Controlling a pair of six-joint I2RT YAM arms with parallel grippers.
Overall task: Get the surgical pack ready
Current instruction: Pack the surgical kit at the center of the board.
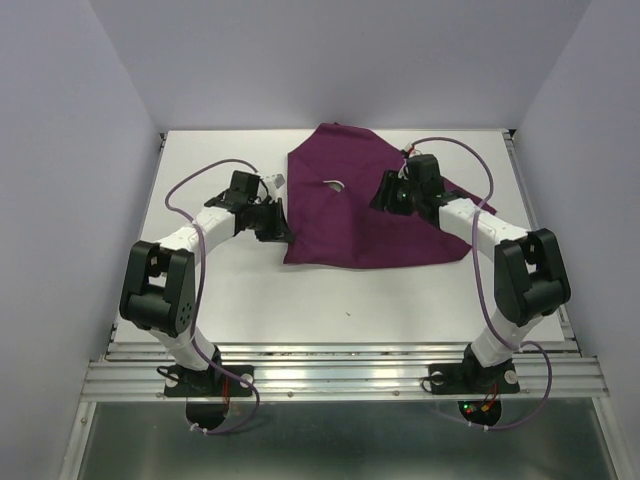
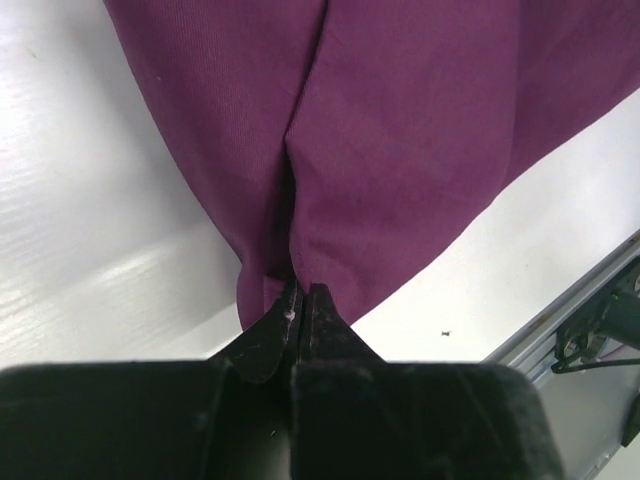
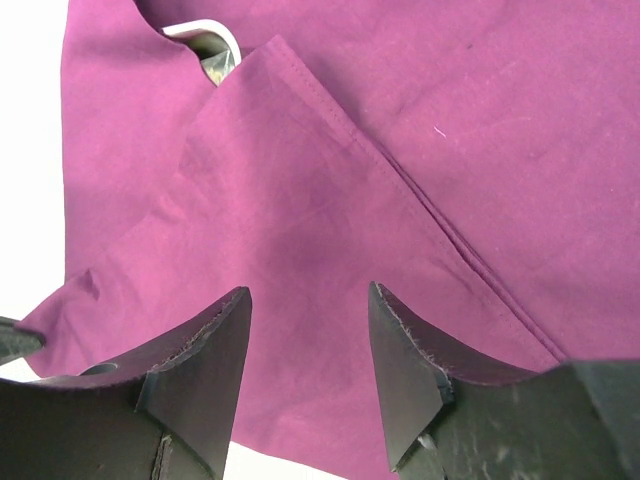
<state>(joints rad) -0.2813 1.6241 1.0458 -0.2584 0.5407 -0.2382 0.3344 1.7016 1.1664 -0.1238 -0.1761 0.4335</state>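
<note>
Plum woven cloth, creased, on white table; contents hidden except a pale shiny sliver at one gap. Left end effector clamped on cloth's edge; right end effector agape over cloth, empty.

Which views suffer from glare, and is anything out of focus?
Left wrist view: glare bleaches the table, and the left tool, close to the lens, looks soft. Right wrist view: the table at the left edge is blown out, yet the stitching of the cloth is sharp. Top view: even light, faint shadows, no harsh glare.
</note>
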